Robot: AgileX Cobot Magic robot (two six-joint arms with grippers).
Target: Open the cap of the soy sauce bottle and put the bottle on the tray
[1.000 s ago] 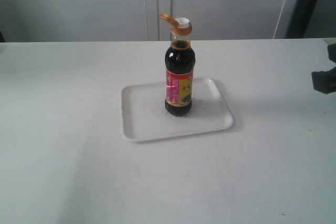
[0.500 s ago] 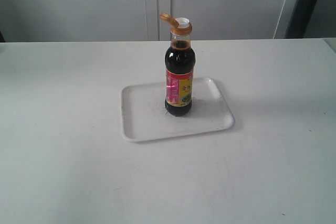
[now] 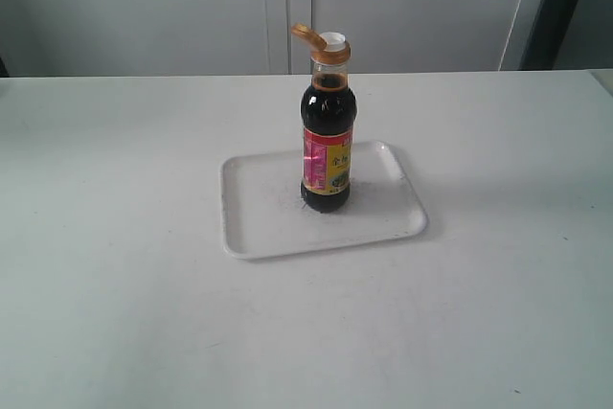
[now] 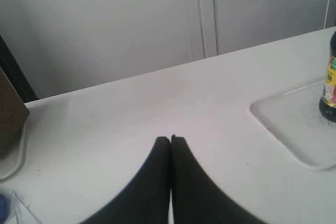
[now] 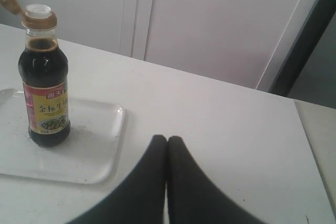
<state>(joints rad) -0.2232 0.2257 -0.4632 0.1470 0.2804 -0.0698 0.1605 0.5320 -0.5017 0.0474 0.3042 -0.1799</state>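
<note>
Upright near the centre of the shallow white rectangular plastic tray [image 3: 259, 222]: small clear glass soy sauce bottle [image 3: 328, 141] of dark liquid, red-and-yellow label. Golden-brown hinged flip cap [image 3: 308, 36] swung open toward ten o'clock, white spout bared. Above the white worktop [image 3: 115, 313], well apart: left gripper [image 4: 170, 139] and right gripper [image 5: 167, 139], black jaws pressed together, holding nothing.

It looks like a plain test room or laboratory, not a home kitchen. Ahead of the right pincer [image 5: 167, 139] is a bare white table [image 3: 115, 237], and behind the table stand smooth pale cabinet doors [image 3: 402, 7].
</note>
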